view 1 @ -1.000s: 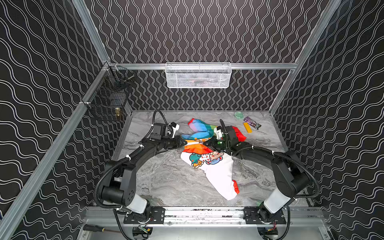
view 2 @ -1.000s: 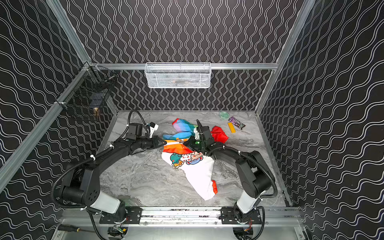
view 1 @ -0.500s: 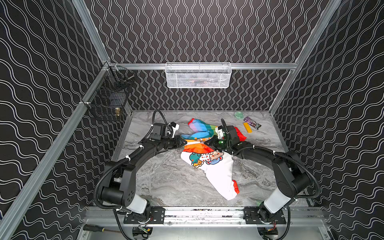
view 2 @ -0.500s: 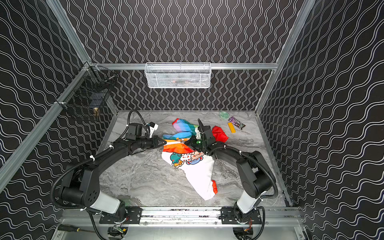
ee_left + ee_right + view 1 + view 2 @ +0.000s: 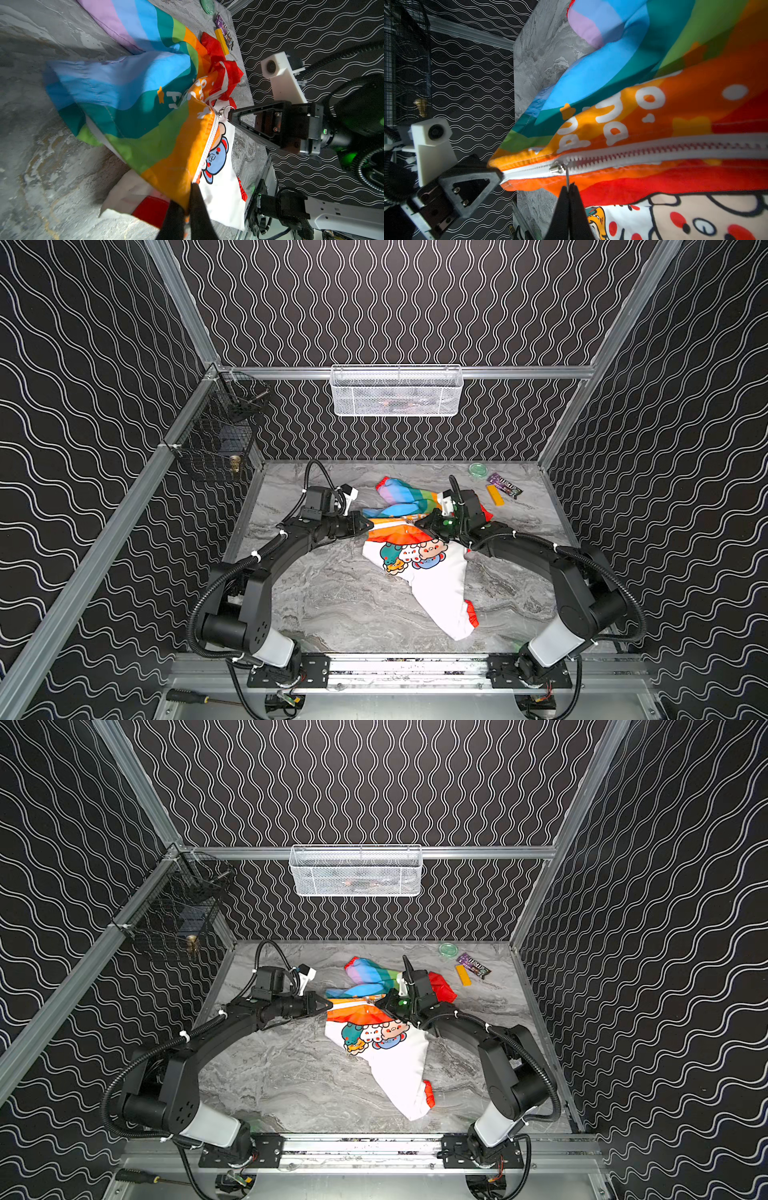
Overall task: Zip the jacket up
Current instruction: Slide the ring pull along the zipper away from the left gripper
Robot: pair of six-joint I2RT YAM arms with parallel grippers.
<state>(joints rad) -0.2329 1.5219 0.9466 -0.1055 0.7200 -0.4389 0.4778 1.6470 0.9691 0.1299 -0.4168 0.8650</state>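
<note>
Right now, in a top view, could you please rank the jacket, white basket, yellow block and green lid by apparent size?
1. jacket
2. white basket
3. yellow block and green lid: both tiny and look alike, so I would not rank them against each other.

The jacket (image 5: 399, 533) is a small child's one, striped in lilac, blue, green, yellow, orange and red with white lettering. It lies crumpled on the table, a little toward 12 o'clock from the middle. One rainbow sleeve (image 5: 401, 493) reaches toward 11 o'clock. The red hood (image 5: 441, 986) is bunched at the 2 o'clock side. The white outer side, printed with cartoon animals, faces up and runs toward 5 o'clock, ending in a red cuff (image 5: 471, 612). The orange front is lifted and pulled taut along the white zipper (image 5: 654, 151). The metal slider (image 5: 220, 112) sits partway up, and the teeth between the hem and the slider are closed. Its ring pull (image 5: 567, 178) stands out sideways.
</note>
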